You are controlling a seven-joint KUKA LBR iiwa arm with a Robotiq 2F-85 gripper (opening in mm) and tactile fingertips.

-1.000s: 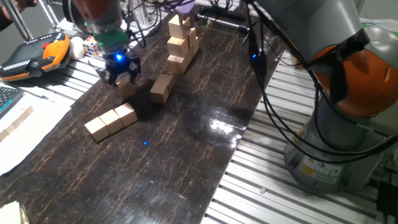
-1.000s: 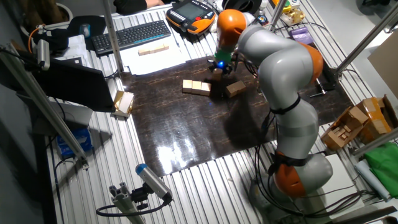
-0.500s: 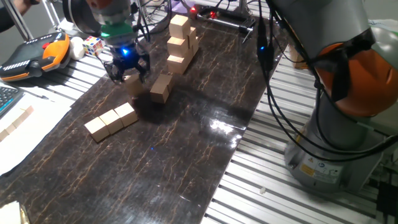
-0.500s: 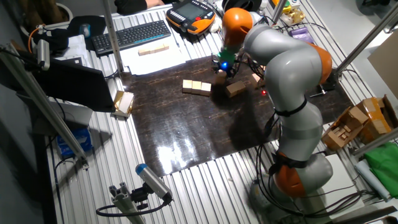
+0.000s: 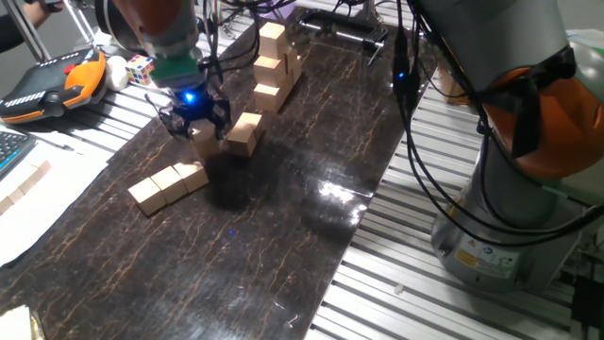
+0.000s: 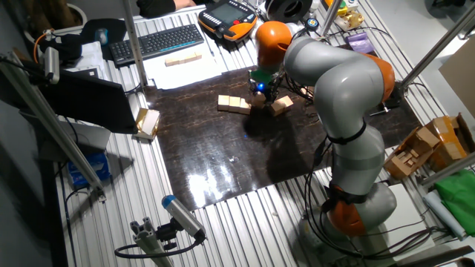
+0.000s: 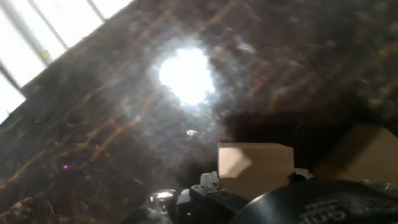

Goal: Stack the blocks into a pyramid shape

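Note:
My gripper (image 5: 200,130) is shut on one tan block (image 5: 204,144) and holds it just above the dark mat, a little beyond the right end of a row of three blocks (image 5: 169,183). The hand view shows the held block (image 7: 255,167) close up between the fingers, with another block (image 7: 357,155) to its right. That loose block (image 5: 245,132) rests tilted on the mat just right of the gripper. From the other fixed view, the gripper (image 6: 261,90) hangs between the row (image 6: 234,104) and the loose block (image 6: 281,106). A stepped pile stands at the mat's far edge.
A taller tower of similar wooden cubes (image 5: 274,64) stands at the mat's far edge. A multicoloured puzzle cube (image 5: 140,67) and an orange teach pendant (image 5: 52,83) lie at the left. The arm's base (image 5: 510,217) is at the right, with cables hanging over the mat.
The gripper has moved over the mat toward the row of three, carrying the block with it. The loose block and the row have stayed put.

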